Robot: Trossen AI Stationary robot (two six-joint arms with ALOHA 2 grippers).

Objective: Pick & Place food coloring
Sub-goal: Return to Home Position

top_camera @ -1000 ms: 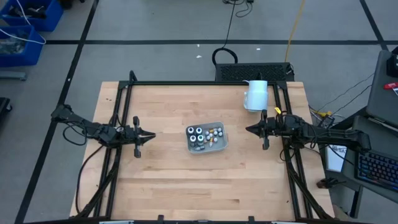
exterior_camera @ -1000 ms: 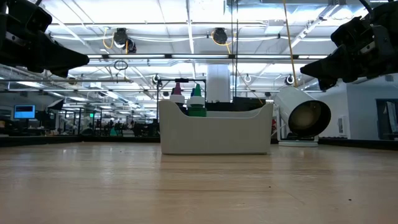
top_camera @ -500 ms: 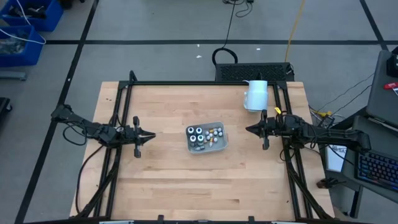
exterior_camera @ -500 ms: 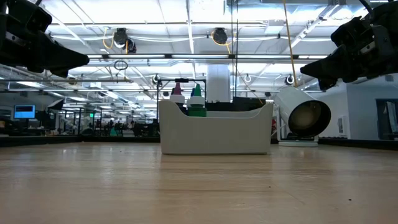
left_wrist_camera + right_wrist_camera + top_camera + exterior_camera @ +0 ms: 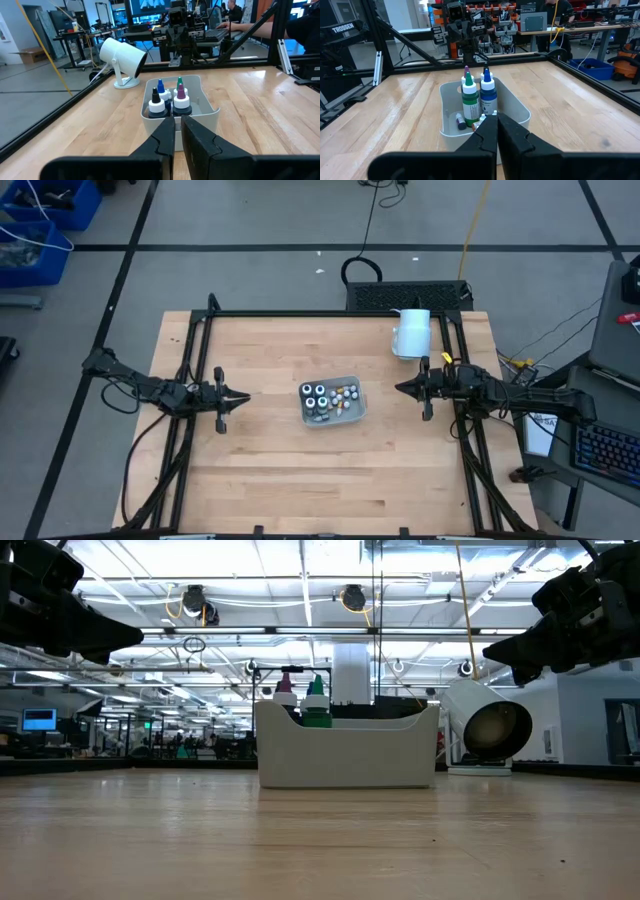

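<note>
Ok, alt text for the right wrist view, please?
A white bin on a wooden table holds an upright green bottle and blue bottle, with smaller bottles lying at its bottom. The right gripper points at it, shut and empty. The left arm sits beyond.

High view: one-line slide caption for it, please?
Pale grey rectangular bin holding food coloring bottles sits mid-table; left gripper and right gripper wait either side, clear of it.

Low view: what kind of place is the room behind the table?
Probably a large robotics lab or workshop: a high ceiling with strip lights, benches with a lit monitor, and another robot rig beyond the table. The left tool and right tool wait at its sides.
</note>
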